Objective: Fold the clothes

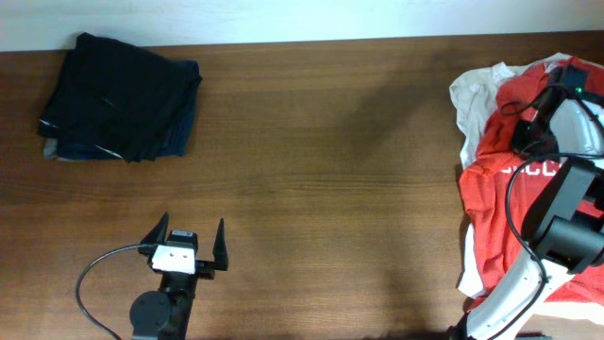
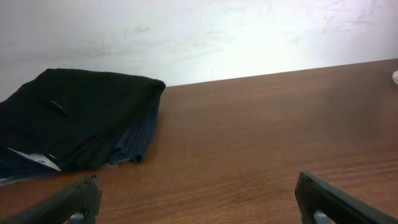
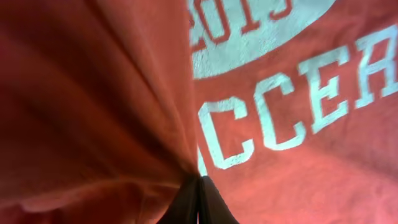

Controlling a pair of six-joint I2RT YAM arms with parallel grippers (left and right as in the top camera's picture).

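Observation:
The orange-red T-shirt (image 1: 491, 184) with white soccer lettering lies crumpled at the table's right edge. It fills the right wrist view (image 3: 298, 124). A plain white T-shirt (image 1: 472, 94) lies partly under it at the far right. My right gripper (image 3: 199, 186) is shut on a pinched fold of the orange-red shirt; in the overhead view it sits over the pile (image 1: 540, 132). My left gripper (image 1: 187, 247) is open and empty near the front left of the table, its fingertips showing at the bottom of the left wrist view (image 2: 199, 199).
A folded stack of dark clothes (image 1: 121, 97) lies at the far left corner, also in the left wrist view (image 2: 74, 118). Bare brown wooden table (image 1: 330, 170) lies between the arms. A white wall (image 2: 217, 37) runs behind the table.

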